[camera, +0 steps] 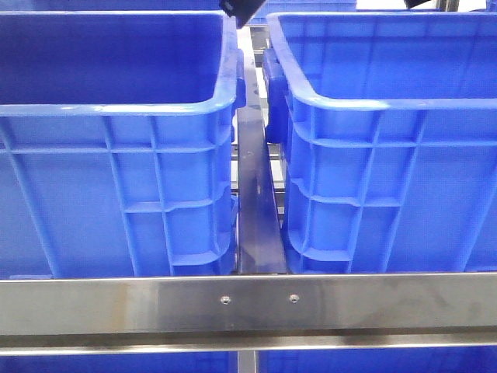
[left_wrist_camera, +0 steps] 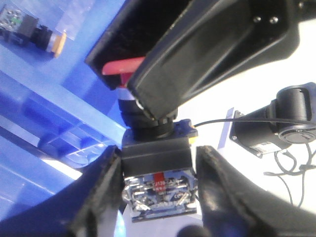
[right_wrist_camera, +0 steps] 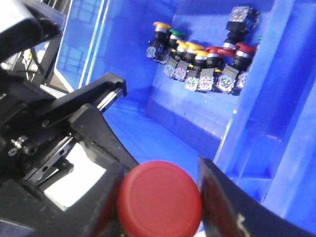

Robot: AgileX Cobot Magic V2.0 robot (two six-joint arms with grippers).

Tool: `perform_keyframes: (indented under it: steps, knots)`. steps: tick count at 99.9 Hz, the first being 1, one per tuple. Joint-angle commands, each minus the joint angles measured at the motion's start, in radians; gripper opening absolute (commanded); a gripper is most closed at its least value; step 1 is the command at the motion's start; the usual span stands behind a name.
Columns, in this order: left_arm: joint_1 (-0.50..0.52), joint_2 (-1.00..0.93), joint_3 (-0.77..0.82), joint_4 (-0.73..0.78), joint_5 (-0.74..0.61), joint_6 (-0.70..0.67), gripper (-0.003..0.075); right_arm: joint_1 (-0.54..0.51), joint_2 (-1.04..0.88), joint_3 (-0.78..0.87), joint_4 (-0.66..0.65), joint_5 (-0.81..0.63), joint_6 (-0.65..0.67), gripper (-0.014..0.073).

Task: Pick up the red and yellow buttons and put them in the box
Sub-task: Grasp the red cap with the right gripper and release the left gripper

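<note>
1. The red button [left_wrist_camera: 148, 133] sits between both tools: the left tool [left_wrist_camera: 158, 197] is closed on its black contact block, and the right tool [right_wrist_camera: 160, 197] is closed around the red cap [right_wrist_camera: 159, 198], which shows face-on in the right wrist view. It reads as a hand-over in the air above the bins.
2. Judgement: let only one tool carry the button before you move. Open the giving tool fully and draw it back along the button's axis, so the cap is not levered sideways.
3. The long axis runs from cap to terminal block, roughly in line between the two tools; the cap points towards the right tool, the terminals towards the left.
4. More buttons [right_wrist_camera: 202, 64] lie heaped against the wall of the blue bin [right_wrist_camera: 133, 128].
5. In the front view only two blue crates [camera: 116, 179] show, and black tool tips at the top edge.
</note>
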Motion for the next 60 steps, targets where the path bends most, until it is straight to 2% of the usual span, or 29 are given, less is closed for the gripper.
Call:
perform_keyframes:
  steps: [1, 17, 35, 60]
  knots:
    - [-0.008, -0.050, -0.029, -0.094, 0.025, 0.001, 0.0252, 0.000, -0.030, -0.034, 0.057, 0.024, 0.000, 0.0132]
    - [-0.008, -0.050, -0.029, -0.098, 0.025, 0.001, 0.0410, 0.000, -0.031, -0.034, 0.066, 0.023, 0.000, 0.0112]
    - [-0.008, -0.050, -0.033, -0.098, 0.023, 0.001, 0.0526, -0.015, -0.031, -0.034, 0.072, -0.020, 0.000, 0.0112]
    - [-0.008, -0.050, -0.087, -0.067, 0.032, 0.001, 0.0540, -0.108, -0.031, -0.034, 0.072, -0.126, -0.001, 0.0112]
